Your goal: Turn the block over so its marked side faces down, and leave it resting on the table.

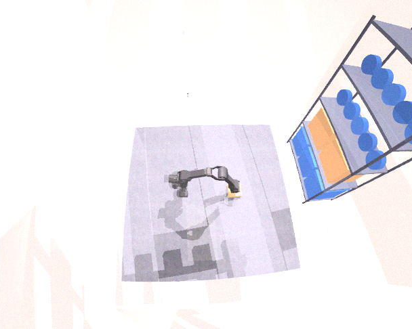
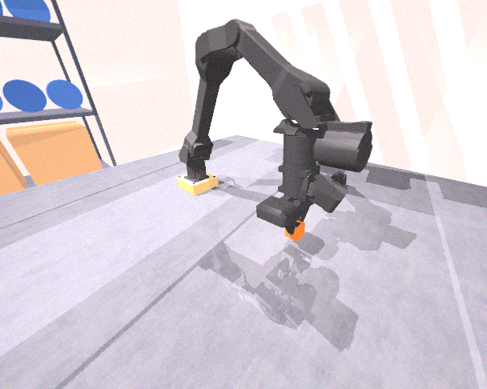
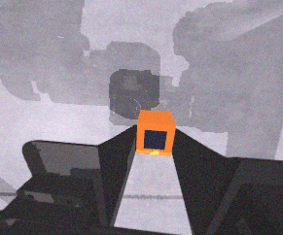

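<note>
The orange block [image 2: 295, 232] [image 3: 156, 119] is small, with a dark square mark on one face. In the wrist view that marked face is turned towards the camera, so it faces up. My gripper [image 2: 295, 227] [image 3: 154, 130] points down and is shut on the block, with one finger on each side of it. In the exterior view the block appears to be just above the table [image 2: 151, 334] [image 1: 163, 145]; the gap is small. In the top view the arm hides the block.
The arm's yellow base [image 1: 235, 194] [image 2: 196, 186] stands on the table, and the arm arches from it to the gripper. A shelf rack [image 1: 356, 45] [image 2: 78, 62] with blue discs and orange and blue bins stands beyond the table edge. Shadows cross the table around the gripper.
</note>
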